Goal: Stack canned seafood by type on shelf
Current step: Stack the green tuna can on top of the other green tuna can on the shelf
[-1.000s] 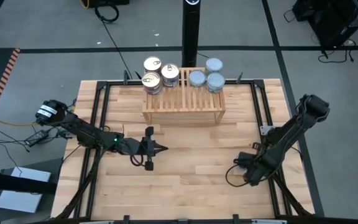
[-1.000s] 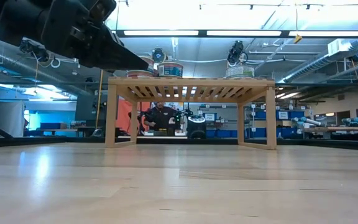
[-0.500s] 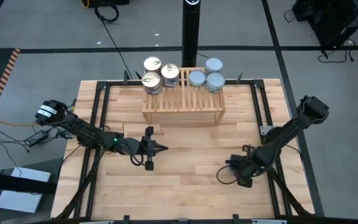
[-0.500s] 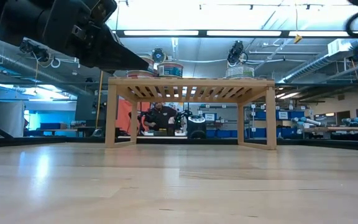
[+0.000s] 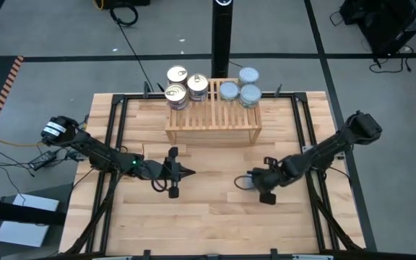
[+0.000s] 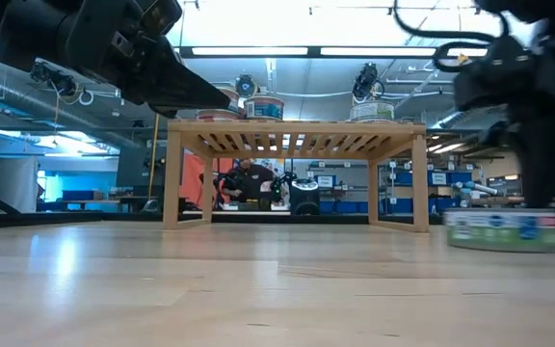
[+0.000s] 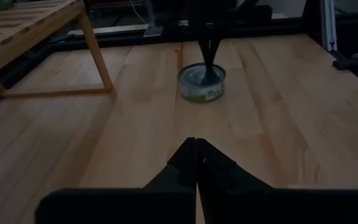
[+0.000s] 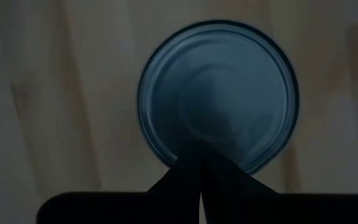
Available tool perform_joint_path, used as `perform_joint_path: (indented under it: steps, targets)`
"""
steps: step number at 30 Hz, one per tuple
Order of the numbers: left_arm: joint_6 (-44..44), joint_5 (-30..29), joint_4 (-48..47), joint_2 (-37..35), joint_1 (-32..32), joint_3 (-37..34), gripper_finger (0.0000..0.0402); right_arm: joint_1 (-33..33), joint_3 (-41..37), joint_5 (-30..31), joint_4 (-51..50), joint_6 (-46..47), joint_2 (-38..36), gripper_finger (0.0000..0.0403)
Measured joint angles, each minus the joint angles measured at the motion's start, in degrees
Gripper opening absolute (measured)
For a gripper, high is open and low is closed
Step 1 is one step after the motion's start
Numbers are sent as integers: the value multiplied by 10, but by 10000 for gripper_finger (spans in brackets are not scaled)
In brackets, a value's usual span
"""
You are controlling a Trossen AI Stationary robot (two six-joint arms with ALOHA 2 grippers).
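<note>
Right gripper [image 5: 262, 183] pinched closed, empty, tips pressed on loose tin [image 7: 202, 82] directly beneath. Beyond it, shelf [image 5: 213, 119] already stacked with gold and blue tins; one left. Left gripper [image 5: 191, 172] closed, idle.

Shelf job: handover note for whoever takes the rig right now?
Left gripper: shut, empty, hanging over mid-table.
Right gripper: shut, fingers pressed on the lid of one blue-lidded tin sitting on the table, in front of the shelf.
Done: gold-lid stacks on the shelf's left, blue-lid stacks on its right.
Left: this tin is not gripped; get it onto the blue side.
</note>
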Motion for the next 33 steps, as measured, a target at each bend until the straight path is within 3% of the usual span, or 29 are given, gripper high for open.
perform_joint_path:
  steps: [11, 22, 33]
  targets:
    - [-35, 0, -1, 0, 0, 0, 5, -81, 3, -4, 68, -110, 30, 7]
    - [-44, 0, -3, 0, 0, 0, 5, -86, 0, -36, 236, -152, 72, 7]
    - [-63, 5, -2, 0, -1, 0, 5, -87, 2, -29, 393, -165, 141, 7]
